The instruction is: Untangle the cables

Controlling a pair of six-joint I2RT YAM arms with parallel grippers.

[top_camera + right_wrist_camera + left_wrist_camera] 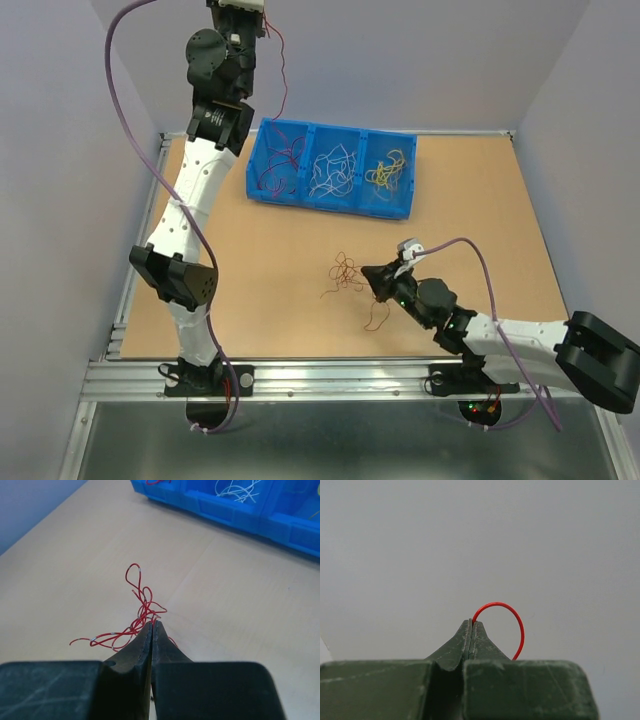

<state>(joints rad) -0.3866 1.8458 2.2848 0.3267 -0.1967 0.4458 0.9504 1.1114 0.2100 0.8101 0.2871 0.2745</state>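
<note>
Right end effector (pixel 152 624) clamps red cable clump (pixel 146 611)
It fans out dead ahead; left end effector (pixel 472 624), aloft, pinches one strand (pixel 496 603).

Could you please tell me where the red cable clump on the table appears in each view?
Top external: red cable clump mid-table, just left of the right gripper.
Left wrist: not in it; only a separate red wire.
Right wrist: clump at the shut fingertips.
Shared landmark: blue bin, also across the right wrist view's top.
</note>
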